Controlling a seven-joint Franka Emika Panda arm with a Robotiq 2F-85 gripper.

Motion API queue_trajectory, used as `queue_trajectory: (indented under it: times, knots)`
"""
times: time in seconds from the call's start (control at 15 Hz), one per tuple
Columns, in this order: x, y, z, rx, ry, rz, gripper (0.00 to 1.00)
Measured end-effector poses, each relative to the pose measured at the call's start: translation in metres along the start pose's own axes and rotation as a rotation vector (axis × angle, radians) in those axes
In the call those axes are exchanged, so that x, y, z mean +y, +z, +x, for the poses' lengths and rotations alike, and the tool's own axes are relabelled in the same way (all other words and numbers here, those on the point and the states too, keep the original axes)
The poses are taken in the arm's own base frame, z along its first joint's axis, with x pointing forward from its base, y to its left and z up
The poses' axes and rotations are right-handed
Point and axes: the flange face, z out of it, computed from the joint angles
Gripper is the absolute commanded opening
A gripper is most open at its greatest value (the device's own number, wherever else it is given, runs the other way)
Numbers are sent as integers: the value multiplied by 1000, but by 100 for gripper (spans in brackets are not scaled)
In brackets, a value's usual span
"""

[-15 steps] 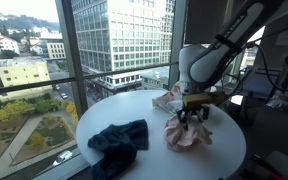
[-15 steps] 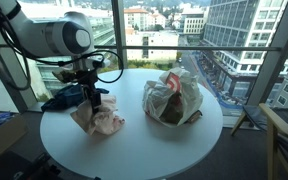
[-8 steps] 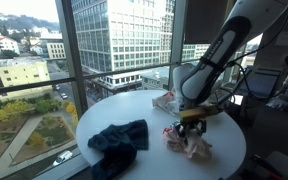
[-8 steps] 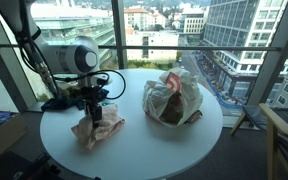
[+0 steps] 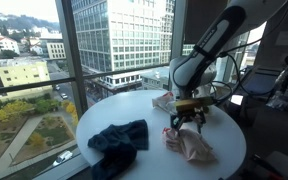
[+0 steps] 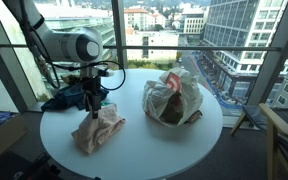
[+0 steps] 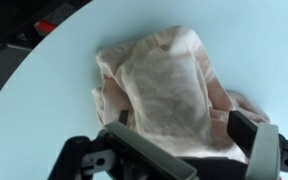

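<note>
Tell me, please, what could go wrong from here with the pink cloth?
1. The open hand hangs close over the crumpled pink cloth; a fold may catch on a finger and be dragged along.
2. The cloth lies near the rim of the round table; a small push might slide it off.

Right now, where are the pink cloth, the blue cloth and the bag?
pink cloth (image 7: 169, 90), wrist view, its middle.
blue cloth (image 5: 119, 140), in an exterior view, its middle.
bag (image 6: 172, 100), in an exterior view, its front.

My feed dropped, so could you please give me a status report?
Fingers open, just above crumpled pale pink cloth. Cloth lies on round white table. Nothing blocking.
</note>
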Motion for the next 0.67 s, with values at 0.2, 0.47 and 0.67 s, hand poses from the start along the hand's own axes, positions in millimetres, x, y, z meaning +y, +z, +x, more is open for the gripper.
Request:
queue_trajectory:
  times: [0.2, 0.47, 0.67]
  knots:
    - [9, -42, -3, -27, 59, 24, 100]
    - [25, -101, -7, -9, 126, 69, 100]
    - [35, -127, -10, 20, 149, 99, 100]
